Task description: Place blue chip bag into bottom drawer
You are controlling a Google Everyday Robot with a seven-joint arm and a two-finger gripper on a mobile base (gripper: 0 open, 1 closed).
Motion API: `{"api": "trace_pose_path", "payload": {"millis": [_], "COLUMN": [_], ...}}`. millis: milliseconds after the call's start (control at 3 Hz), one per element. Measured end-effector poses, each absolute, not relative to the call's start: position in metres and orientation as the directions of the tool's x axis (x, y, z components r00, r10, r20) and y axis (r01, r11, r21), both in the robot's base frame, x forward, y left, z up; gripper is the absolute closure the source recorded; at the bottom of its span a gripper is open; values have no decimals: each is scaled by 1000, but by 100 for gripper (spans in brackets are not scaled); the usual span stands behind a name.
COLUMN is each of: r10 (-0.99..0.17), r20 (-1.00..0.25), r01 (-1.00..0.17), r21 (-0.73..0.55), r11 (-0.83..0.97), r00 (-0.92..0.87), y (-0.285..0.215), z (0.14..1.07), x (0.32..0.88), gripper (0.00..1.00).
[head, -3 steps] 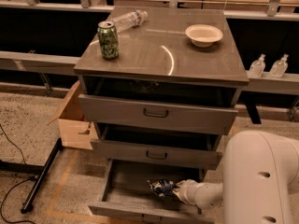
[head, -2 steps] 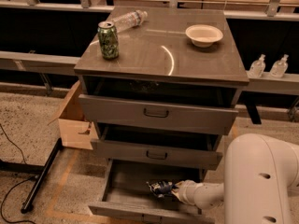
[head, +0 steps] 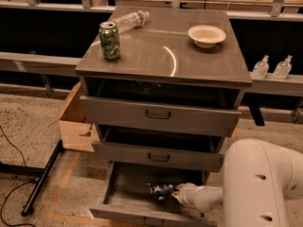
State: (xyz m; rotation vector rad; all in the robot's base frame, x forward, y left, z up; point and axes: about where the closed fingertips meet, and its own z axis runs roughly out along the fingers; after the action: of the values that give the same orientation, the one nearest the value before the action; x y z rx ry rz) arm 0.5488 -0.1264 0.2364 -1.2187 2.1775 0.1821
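The gripper [head: 176, 193] is reaching low into the open bottom drawer [head: 125, 183], its tip touching the blue chip bag [head: 161, 190]. I cannot tell whether it is clamping the bag or letting go. Since a second ago the bag is barely shifting and is settling right of the drawer's middle. The placing is probably nearing its end, with at most the release and withdrawal remaining.

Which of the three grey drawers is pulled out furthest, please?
The bottom drawer: it juts out well past the middle drawer and top drawer, and the hand reaches into it, at the blue chip bag.
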Motion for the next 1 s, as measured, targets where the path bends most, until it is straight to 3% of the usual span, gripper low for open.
{"api": "trace_pose_path", "payload": {"millis": [1000], "r10": [-721], "r20": [-587], "r01": [-794], "r21": [-206], "r11": [572], "r00": [-367], "y": [-118], "z": [215], "x": [561], "gripper": [6]}}
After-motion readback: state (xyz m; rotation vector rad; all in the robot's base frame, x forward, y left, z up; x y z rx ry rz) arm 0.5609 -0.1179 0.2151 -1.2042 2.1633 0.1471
